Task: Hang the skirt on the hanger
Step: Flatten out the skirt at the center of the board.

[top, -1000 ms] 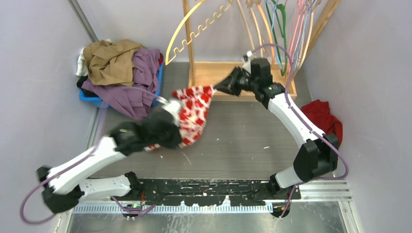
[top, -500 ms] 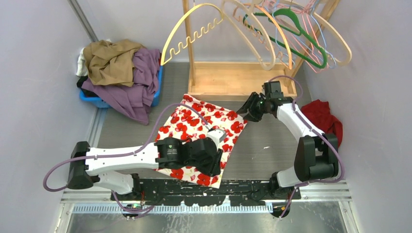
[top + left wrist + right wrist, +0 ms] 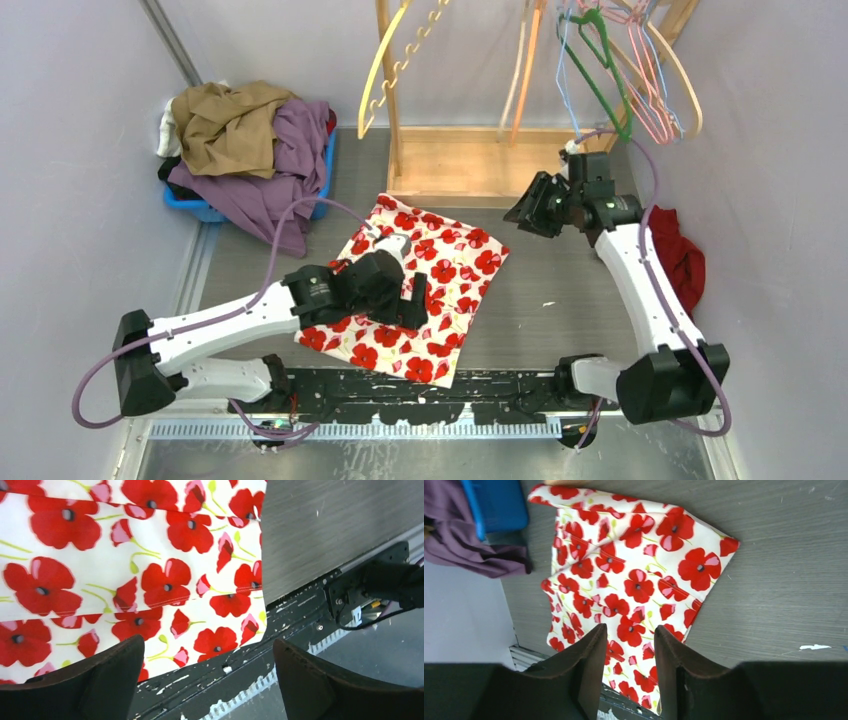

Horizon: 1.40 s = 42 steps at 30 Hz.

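The skirt (image 3: 455, 255), white with red poppies, lies spread flat on the grey table. My left gripper (image 3: 418, 300) hovers over its near half, jaws wide open with nothing between them. In the left wrist view the skirt (image 3: 125, 555) fills the upper left and the open gripper (image 3: 207, 655) frames its near corner. My right gripper (image 3: 522, 208) hangs above the table past the skirt's far right corner, open and empty. Its wrist view looks down on the skirt (image 3: 634, 580) through the parted gripper (image 3: 630, 635). Several hangers hang from the rack behind, among them a notched yellow hanger (image 3: 395, 65) and a green hanger (image 3: 603, 60).
A blue bin (image 3: 205, 208) heaped with tan and purple clothes (image 3: 250, 140) sits at the back left. The wooden rack base (image 3: 480, 165) stands just behind the skirt. A red cloth (image 3: 680, 255) lies by the right wall. A black rail (image 3: 480, 385) runs along the near edge.
The skirt hung bunched between both shut grippers, then was laid flat and let go. The left gripper opened wide over it. The right arm moved back toward the rack. The hangers swing.
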Available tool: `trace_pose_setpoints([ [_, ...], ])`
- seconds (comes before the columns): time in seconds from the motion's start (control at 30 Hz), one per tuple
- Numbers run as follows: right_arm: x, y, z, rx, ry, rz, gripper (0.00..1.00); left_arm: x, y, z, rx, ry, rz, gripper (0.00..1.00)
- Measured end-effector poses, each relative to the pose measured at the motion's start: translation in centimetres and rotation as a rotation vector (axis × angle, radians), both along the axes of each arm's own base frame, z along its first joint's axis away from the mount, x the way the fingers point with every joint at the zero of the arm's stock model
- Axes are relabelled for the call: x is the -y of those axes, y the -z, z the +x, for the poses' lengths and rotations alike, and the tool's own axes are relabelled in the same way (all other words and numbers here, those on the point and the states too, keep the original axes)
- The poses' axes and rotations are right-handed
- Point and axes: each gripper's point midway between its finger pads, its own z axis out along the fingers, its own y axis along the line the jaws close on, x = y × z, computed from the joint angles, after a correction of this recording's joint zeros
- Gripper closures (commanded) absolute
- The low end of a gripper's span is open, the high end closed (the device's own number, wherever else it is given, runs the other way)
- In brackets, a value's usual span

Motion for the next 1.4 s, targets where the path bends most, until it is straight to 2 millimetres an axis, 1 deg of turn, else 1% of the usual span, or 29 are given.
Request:
trace_pose_setpoints([
  [0.13,0.2,-4.7,-1.2,0.096,-0.02,-0.01,0.63,-1.4,-0.6,1.4,0.027,-0.042,0.001,0.0],
  [0.2,0.3,-7.5,-1.8,0.16,-0.029,-0.01,0.7,-2.0,-0.8,1.9,0.04,-0.052,0.006,0.01],
  [0.27,0.4,-10.4,-2.1,0.228,-0.029,-0.007,0.74,-2.4,-0.9,2.4,0.047,-0.061,0.011,0.01],
  [0.4,0.7,-16.4,-1.5,0.375,-0.009,-0.005,0.8,-2.8,-0.9,3.0,0.056,-0.067,0.019,0.01],
  [0.43,0.7,-17.6,-1.1,0.402,-0.006,-0.004,0.8,-2.8,-0.9,3.0,0.057,-0.068,0.02,0.0],
  [0.5,0.5,-19.3,-0.1,0.439,-0.003,0.001,0.79,-2.9,-0.9,3.1,0.057,-0.069,0.02,0.01],
  [0.53,0.5,-19.6,0.4,0.446,-0.002,0.003,0.77,-2.9,-0.9,3.1,0.056,-0.068,0.019,0.0],
  [0.57,0.4,-19.3,0.8,0.441,-0.003,0.003,0.74,-2.9,-0.9,3.1,0.056,-0.067,0.018,0.0],
  [0.63,0.4,-17.8,1.1,0.404,-0.002,0.002,0.7,-2.9,-0.9,3.0,0.057,-0.067,0.016,0.0],
  [0.67,0.4,-16.7,1.0,0.377,-0.002,0.0,0.68,-3.0,-0.9,3.0,0.057,-0.067,0.016,0.0],
  [0.77,0.5,-13.2,0.1,0.284,-0.006,-0.011,0.66,-3.3,-0.6,2.9,0.054,-0.069,0.017,0.01],
  [0.83,0.6,-11.8,-0.7,0.24,-0.01,-0.019,0.65,-3.3,-0.5,2.9,0.053,-0.07,0.017,0.01],
  [0.87,0.6,-11.4,-1.1,0.228,-0.012,-0.023,0.64,-3.3,-0.4,2.9,0.052,-0.069,0.018,0.01],
  [0.93,0.8,-11.3,-2.1,0.223,-0.016,-0.027,0.63,-3.4,-0.2,2.8,0.047,-0.069,0.021,0.01],
  [1.03,1.0,-12.0,-3.6,0.247,-0.024,-0.034,0.56,-3.3,-0.2,2.8,0.045,-0.067,0.019,0.02],
  [1.1,1.1,-12.7,-4.8,0.264,-0.033,-0.036,0.54,-3.2,-0.2,2.8,0.045,-0.066,0.016,0.02],
  [1.23,0.9,-13.6,-6.4,0.28,-0.062,-0.025,0.55,-3.2,-0.1,3.0,0.044,-0.067,0.015,0.02],
  [1.33,0.7,-13.7,-7.4,0.272,-0.08,-0.014,0.62,-3.2,-0.1,3.1,0.045,-0.071,0.012,0.03],
  [1.4,0.4,-14.1,-7.9,0.271,-0.095,-0.003,0.6,-3.2,0.0,3.2,0.045,-0.073,0.012,0.03],
])
